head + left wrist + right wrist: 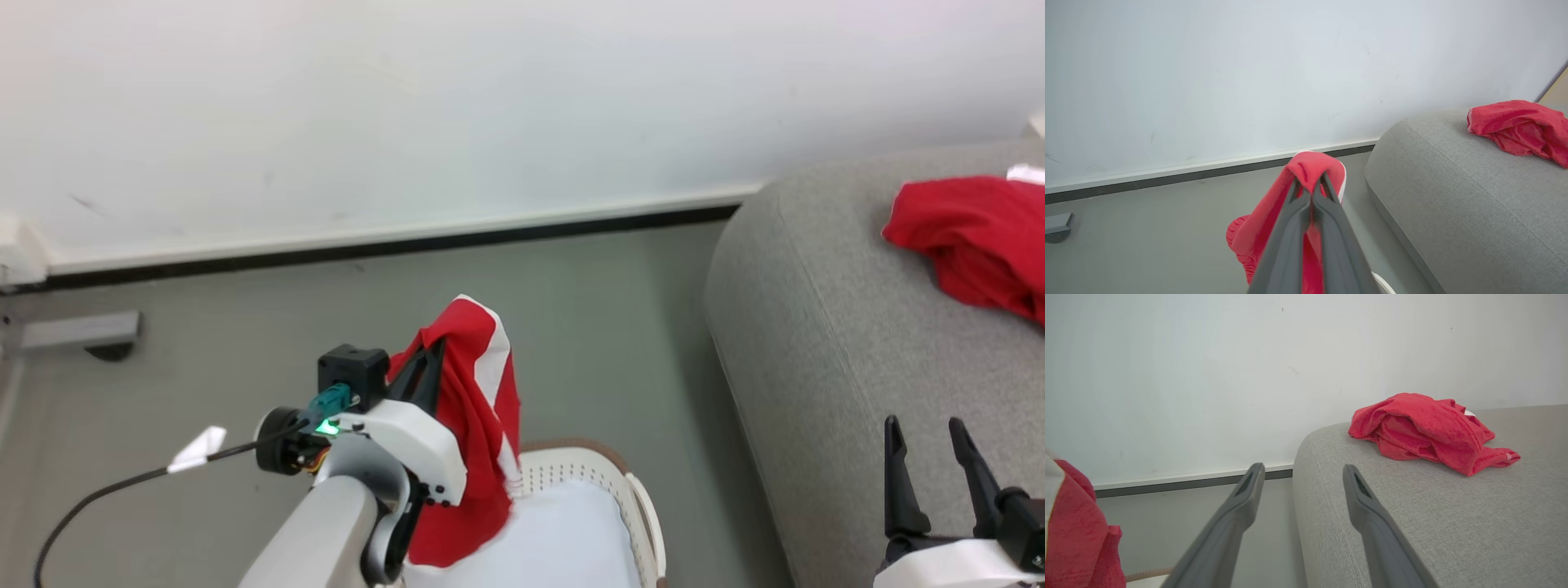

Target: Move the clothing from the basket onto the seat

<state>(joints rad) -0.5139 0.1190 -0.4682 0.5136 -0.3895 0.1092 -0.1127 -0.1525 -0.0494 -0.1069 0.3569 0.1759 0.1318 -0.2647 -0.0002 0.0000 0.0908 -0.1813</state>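
Note:
A red garment with a white stripe point(473, 408) hangs from my left gripper point(433, 351), which is shut on it above the basket point(600, 478); the fabric drapes over the closed fingertips point(1310, 183) and down toward the basket. The cream-white basket has a brown rim and holds a pale bluish-white pad point(563, 531). A second red garment point(976, 241) lies crumpled on the grey seat point(833, 327), also clear in the right wrist view as a red heap point(1429, 430). My right gripper point(927, 429) stands open over the seat's front edge, with nothing between its fingers point(1249, 490).
A white wall with a white and black skirting point(392, 237) runs behind. Grey floor point(245, 327) lies between wall, basket and seat. A grey block point(77, 331) sits on the floor at far left. A black cable point(106, 490) trails from my left wrist.

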